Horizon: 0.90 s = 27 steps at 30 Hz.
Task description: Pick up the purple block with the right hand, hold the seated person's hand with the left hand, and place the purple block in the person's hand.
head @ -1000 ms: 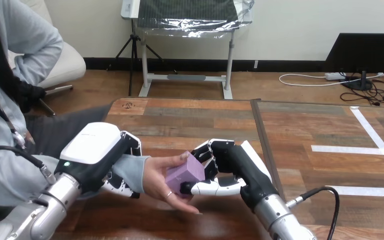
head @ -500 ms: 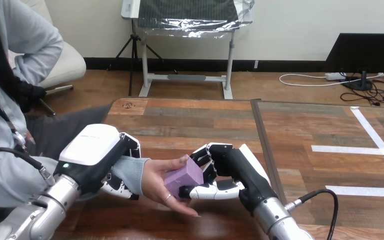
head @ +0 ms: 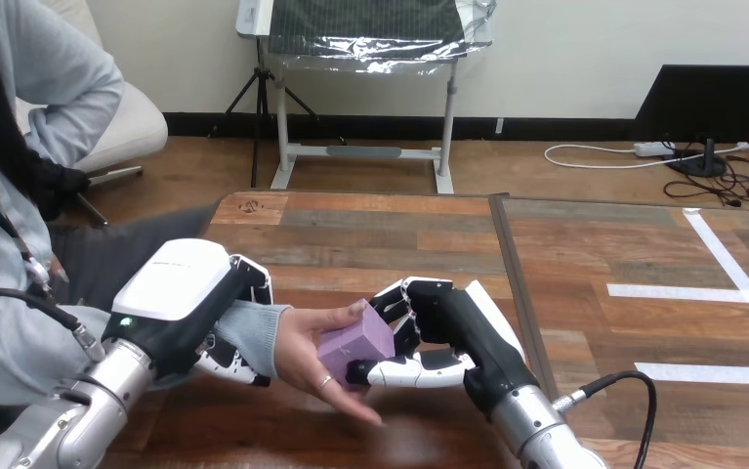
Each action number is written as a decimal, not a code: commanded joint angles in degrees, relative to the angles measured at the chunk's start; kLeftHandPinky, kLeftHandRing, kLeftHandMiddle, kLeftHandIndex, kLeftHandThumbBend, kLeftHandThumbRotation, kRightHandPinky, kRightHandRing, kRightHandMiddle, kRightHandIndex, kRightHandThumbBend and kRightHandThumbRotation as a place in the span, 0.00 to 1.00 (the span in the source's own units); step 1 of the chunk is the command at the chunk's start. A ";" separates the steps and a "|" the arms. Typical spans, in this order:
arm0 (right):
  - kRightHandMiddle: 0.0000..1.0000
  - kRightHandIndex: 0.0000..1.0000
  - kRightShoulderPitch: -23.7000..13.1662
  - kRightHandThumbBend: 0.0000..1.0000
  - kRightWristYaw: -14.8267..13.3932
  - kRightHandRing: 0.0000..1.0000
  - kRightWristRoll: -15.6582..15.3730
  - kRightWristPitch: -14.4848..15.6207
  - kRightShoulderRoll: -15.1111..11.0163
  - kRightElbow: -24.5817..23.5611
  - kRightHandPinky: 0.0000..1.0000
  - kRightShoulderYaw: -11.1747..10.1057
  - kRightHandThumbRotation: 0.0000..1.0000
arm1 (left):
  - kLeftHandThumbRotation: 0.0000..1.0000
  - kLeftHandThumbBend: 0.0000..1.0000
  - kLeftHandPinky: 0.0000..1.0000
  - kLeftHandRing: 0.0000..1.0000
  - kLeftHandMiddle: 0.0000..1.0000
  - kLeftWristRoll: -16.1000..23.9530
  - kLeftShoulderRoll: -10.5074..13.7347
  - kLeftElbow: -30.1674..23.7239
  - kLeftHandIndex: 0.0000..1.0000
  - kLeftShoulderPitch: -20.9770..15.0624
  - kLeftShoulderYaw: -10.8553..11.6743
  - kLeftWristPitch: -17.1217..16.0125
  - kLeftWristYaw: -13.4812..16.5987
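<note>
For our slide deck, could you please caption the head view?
Left hand grips the person's wrist; right hand holds the purple block in the person's hand.

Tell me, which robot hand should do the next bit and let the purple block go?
The right hand, probably: it pinches the purple block, which already rests on the person's hand. The left hand is busy, curled round the person's wrist.

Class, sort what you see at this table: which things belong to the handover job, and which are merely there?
Belong: purple block, pinched by the right hand and resting on the person's hand; left hand, curled round the person's wrist.
Merely there: white tape strips, stuck on the table.
</note>
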 commanded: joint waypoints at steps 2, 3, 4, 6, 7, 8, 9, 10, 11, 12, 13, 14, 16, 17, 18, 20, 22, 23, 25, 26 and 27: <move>0.43 0.49 -2.61 0.77 0.10 0.36 -0.54 -0.45 0.20 -1.41 0.30 0.63 0.00 | 0.00 0.91 0.28 0.30 0.34 -1.81 -0.68 -4.59 0.36 -3.71 2.86 -1.03 2.87; 0.43 0.50 -2.68 0.78 0.16 0.36 -0.46 -0.41 0.17 -1.40 0.30 0.57 0.00 | 0.00 0.92 0.28 0.30 0.34 -1.86 -0.70 -4.70 0.36 -3.59 2.93 -0.88 2.80; 0.44 0.51 -2.73 0.78 0.23 0.37 -0.39 -0.38 0.16 -1.39 0.32 0.52 0.00 | 0.00 0.92 0.29 0.31 0.35 -1.89 -0.72 -4.76 0.37 -3.51 2.97 -0.78 2.75; 0.46 0.52 -2.82 0.79 0.59 0.40 -0.07 0.12 0.18 -1.49 0.34 0.37 0.00 | 0.00 0.92 0.30 0.32 0.36 -1.85 -0.78 -4.79 0.38 -3.33 3.03 -0.62 2.87; 0.49 0.55 -2.87 0.81 0.81 0.43 0.12 0.48 0.19 -1.57 0.36 0.29 0.00 | 0.00 0.92 0.31 0.33 0.37 -1.80 -0.81 -4.75 0.39 -3.26 3.03 -0.58 2.99; 0.54 0.58 -2.90 0.82 0.97 0.47 0.25 0.72 0.20 -1.62 0.40 0.23 0.00 | 0.00 0.93 0.33 0.35 0.39 -1.77 -0.83 -4.71 0.41 -3.22 3.04 -0.56 3.08; 0.55 0.60 -3.00 0.83 0.96 0.48 0.06 0.87 0.05 -1.67 0.42 0.31 0.00 | 0.00 0.93 0.33 0.35 0.40 -1.51 -0.93 -4.34 0.42 -3.22 2.96 -0.54 3.66; 0.58 0.63 -3.07 0.84 0.90 0.51 -0.12 0.90 -0.08 -1.69 0.45 0.39 0.01 | 0.00 0.93 0.35 0.37 0.41 -1.33 -0.99 -4.05 0.43 -3.24 2.89 -0.53 4.08; 0.60 0.65 -3.12 0.85 0.87 0.54 -0.24 0.94 -0.15 -1.70 0.47 0.44 0.02 | 0.01 0.93 0.36 0.38 0.42 -1.20 -1.03 -3.84 0.44 -3.26 2.84 -0.53 4.37; 0.62 0.67 -3.23 0.85 0.70 0.56 -0.64 1.00 -0.44 -1.80 0.49 0.61 0.02 | 0.01 0.94 0.37 0.39 0.43 -1.00 -1.15 -3.29 0.45 -3.28 2.73 -0.48 4.92; 0.65 0.70 -3.30 0.86 0.59 0.60 -0.91 1.05 -0.61 -1.86 0.53 0.70 0.05 | 0.03 0.94 0.38 0.41 0.45 -0.88 -1.21 -2.92 0.47 -3.31 2.63 -0.45 5.26; 0.68 0.72 -3.34 0.87 0.52 0.63 -1.09 1.09 -0.73 -1.90 0.56 0.77 0.08 | 0.04 0.94 0.40 0.42 0.46 -0.81 -1.26 -2.64 0.49 -3.34 2.55 -0.43 5.52; 0.73 0.77 -3.53 0.88 0.56 0.69 -1.26 1.19 -1.09 -2.09 0.62 0.72 0.13 | 0.07 0.95 0.43 0.46 0.50 -0.71 -1.42 -1.42 0.53 -3.48 2.29 -0.61 6.17; 0.77 0.81 -3.58 0.90 0.57 0.74 -1.32 1.23 -1.16 -2.13 0.68 0.68 0.18 | 0.10 0.95 0.46 0.49 0.54 -0.68 -1.46 -1.06 0.57 -3.54 2.19 -0.68 6.38; 0.79 0.82 -3.73 0.90 0.69 0.76 -1.27 1.20 -1.40 -2.24 0.70 0.53 0.19 | 0.12 0.95 0.47 0.51 0.55 -0.54 -1.50 -0.47 0.58 -3.59 2.03 -0.79 6.77; 0.83 0.86 -3.91 0.93 0.82 0.80 -1.24 1.18 -1.63 -2.34 0.76 0.32 0.24 | 0.16 0.96 0.50 0.55 0.59 -0.36 -1.53 0.17 0.63 -3.68 1.81 -0.92 7.25; 0.86 0.88 -4.36 0.95 1.40 0.84 -0.66 1.10 -2.15 -2.51 0.81 -0.24 0.28 | 0.20 0.97 0.54 0.59 0.63 0.03 -1.56 0.81 0.69 -3.56 1.54 -1.10 8.31; 0.87 0.90 -4.49 0.96 1.57 0.86 -0.49 1.08 -2.29 -2.55 0.84 -0.39 0.30 | 0.23 0.98 0.57 0.62 0.66 0.14 -1.57 1.01 0.71 -3.55 1.44 -1.16 8.66; 0.90 0.93 -4.70 0.98 1.85 0.90 -0.06 0.75 -2.55 -2.53 0.89 -0.75 0.33 | 0.27 0.99 0.63 0.67 0.70 0.12 -1.67 1.45 0.77 -3.52 1.36 -1.44 9.28; 0.90 0.93 -4.82 0.98 1.99 0.90 0.20 0.50 -2.70 -2.50 0.89 -0.97 0.33 | 0.27 0.99 0.63 0.67 0.70 0.06 -1.74 1.67 0.77 -3.50 1.34 -1.63 9.58; 0.92 0.94 -5.00 0.99 2.01 0.91 0.50 0.20 -3.01 -2.63 0.92 -1.32 0.36 | 0.30 0.99 0.68 0.71 0.73 0.02 -1.81 1.67 0.81 -3.30 1.37 -1.63 9.91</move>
